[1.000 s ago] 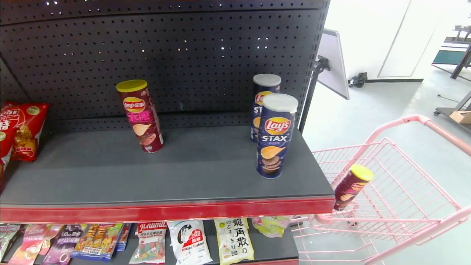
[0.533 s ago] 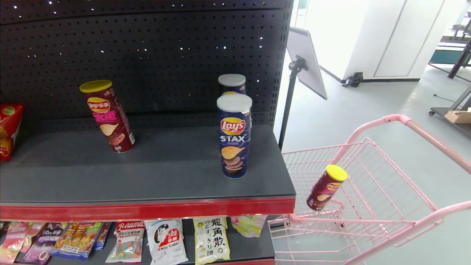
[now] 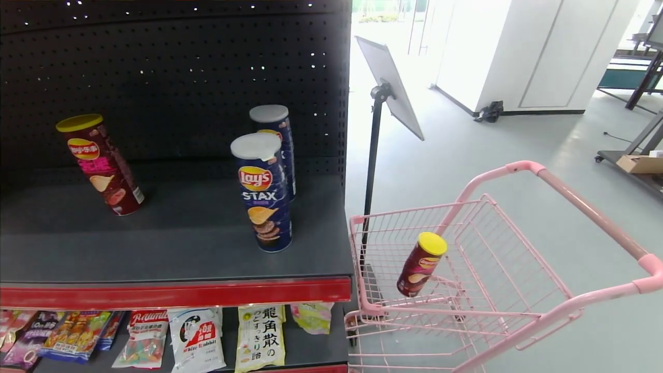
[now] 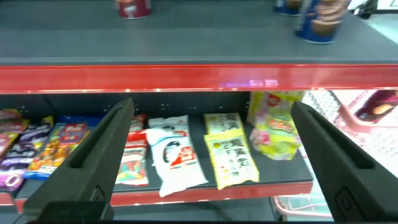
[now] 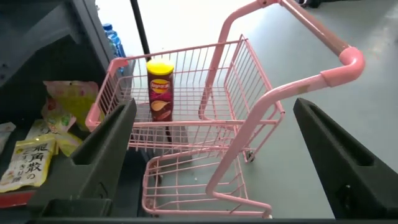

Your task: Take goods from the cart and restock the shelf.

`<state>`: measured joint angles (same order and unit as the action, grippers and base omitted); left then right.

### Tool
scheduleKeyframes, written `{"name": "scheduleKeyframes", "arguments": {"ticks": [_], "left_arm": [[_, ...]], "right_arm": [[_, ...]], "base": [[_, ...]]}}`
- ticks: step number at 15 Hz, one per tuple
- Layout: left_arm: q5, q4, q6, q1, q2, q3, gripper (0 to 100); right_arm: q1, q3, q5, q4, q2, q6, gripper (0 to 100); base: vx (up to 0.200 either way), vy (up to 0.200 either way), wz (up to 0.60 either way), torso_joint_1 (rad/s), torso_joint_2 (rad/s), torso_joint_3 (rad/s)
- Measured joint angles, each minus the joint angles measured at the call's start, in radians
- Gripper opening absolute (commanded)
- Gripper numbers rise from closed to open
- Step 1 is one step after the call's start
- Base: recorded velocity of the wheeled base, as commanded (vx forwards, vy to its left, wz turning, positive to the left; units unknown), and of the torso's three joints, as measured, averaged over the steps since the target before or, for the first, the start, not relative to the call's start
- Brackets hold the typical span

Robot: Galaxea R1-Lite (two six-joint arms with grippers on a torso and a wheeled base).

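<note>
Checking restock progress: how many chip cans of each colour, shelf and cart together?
Maroon cans: 2, one on the shelf, one in the cart
Blue cans: 2, both on the shelf
Total: 4

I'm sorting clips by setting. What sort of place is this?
Likely a mock shop aisle: a pegboard-backed shelf with chip cans, snack bags on the tier below, and a pink cart beside it holding one can. The bare hall behind hints at a test space.
</note>
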<state>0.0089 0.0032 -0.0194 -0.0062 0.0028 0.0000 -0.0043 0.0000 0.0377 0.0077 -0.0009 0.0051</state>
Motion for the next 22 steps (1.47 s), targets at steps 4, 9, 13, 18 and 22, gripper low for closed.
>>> {"name": "scheduleKeyframes", "arguments": {"ticks": [4,9,13,18,22], "left_arm": [[0.000,-0.001,-0.001,0.000,0.000,0.000,100],[0.000,-0.001,-0.001,0.000,0.000,0.000,100],[0.000,0.000,-0.001,0.000,0.000,0.000,100],[0.001,0.000,-0.003,0.000,0.000,0.000,100],[0.003,0.000,-0.004,0.000,0.000,0.000,100]], "right_arm": [[0.000,0.000,0.000,0.000,0.000,0.000,100],[0.000,0.000,0.000,0.000,0.000,0.000,100],[0.000,0.000,0.000,0.000,0.000,0.001,100],[0.000,0.000,0.000,0.000,0.000,0.001,100],[0.000,0.000,0.000,0.000,0.000,0.001,100]], "base": [[0.000,0.000,0.00,0.000,0.00,0.000],[0.000,0.000,0.00,-0.021,0.05,0.028],[0.000,0.000,0.00,-0.149,0.34,0.187],[0.000,0.000,0.00,-0.158,0.37,0.214],[0.000,0.000,0.00,-0.183,0.46,0.265]]}}
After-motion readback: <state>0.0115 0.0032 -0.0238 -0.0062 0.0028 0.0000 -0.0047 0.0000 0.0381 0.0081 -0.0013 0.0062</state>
